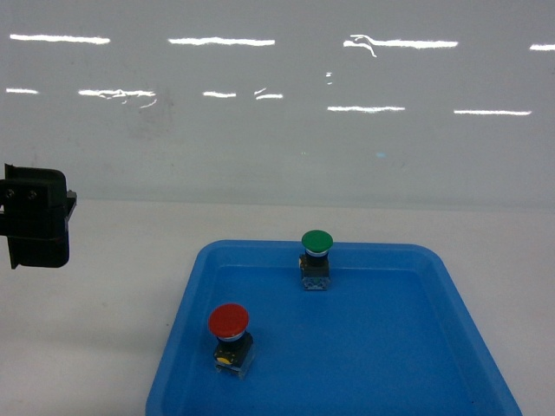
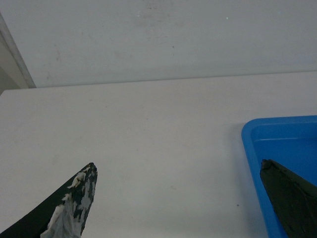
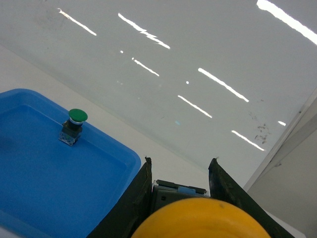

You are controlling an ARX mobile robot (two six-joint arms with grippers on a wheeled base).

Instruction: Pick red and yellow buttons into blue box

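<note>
Resting on a white table (image 1: 104, 303) below a glossy pale wall (image 1: 277, 130): a shallow blue tray (image 1: 451, 286), filling the near right of the head view. Standing upright inside the tray's near left part, a red button (image 1: 230, 322) on its black-and-clear switch block. Farther back, just beside the tray's far wall and about mid-width, a green button (image 1: 316, 242), also upright, well apart from the red one. Gripped between the right gripper (image 3: 181, 186) fingers, right up against the wrist camera, a yellow button (image 3: 200, 218), its domed yellow-orange cap filling the bottom of that view with the switch block seated between the two dark fingers; held high, off past the tray's right corner, with the green button visible to the far left in that view. Not visible in the head view, this right gripper and its load. Hanging at the far left edge of the head view, a black part of the left arm (image 1: 35, 217), above bare table. Spread wide and empty, the left gripper (image 2: 178, 171), with one worn, white-flecked fingertip (image 2: 81, 191) over the table and the other over the tray's left rim (image 2: 250, 144). No deep blue box visible in any view.
</note>
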